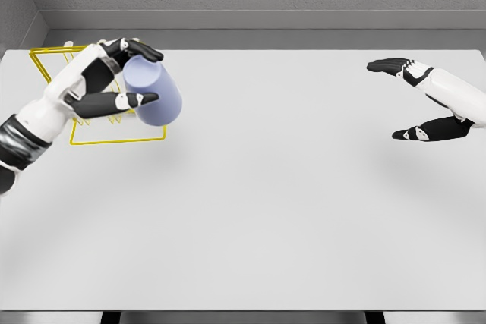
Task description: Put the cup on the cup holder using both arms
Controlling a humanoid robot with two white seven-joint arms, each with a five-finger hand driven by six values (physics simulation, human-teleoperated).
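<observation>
My left hand is clamped around the pale blue cup, black fingers over its top and thumb under its near side, holding it tilted above the yellow wire cup holder at the far left of the white table; hand and cup hide much of the holder's frame, so I cannot make out its upright parts. My right hand hangs well apart at the right edge, fingers spread and holding nothing, its forearm cut off by the frame.
</observation>
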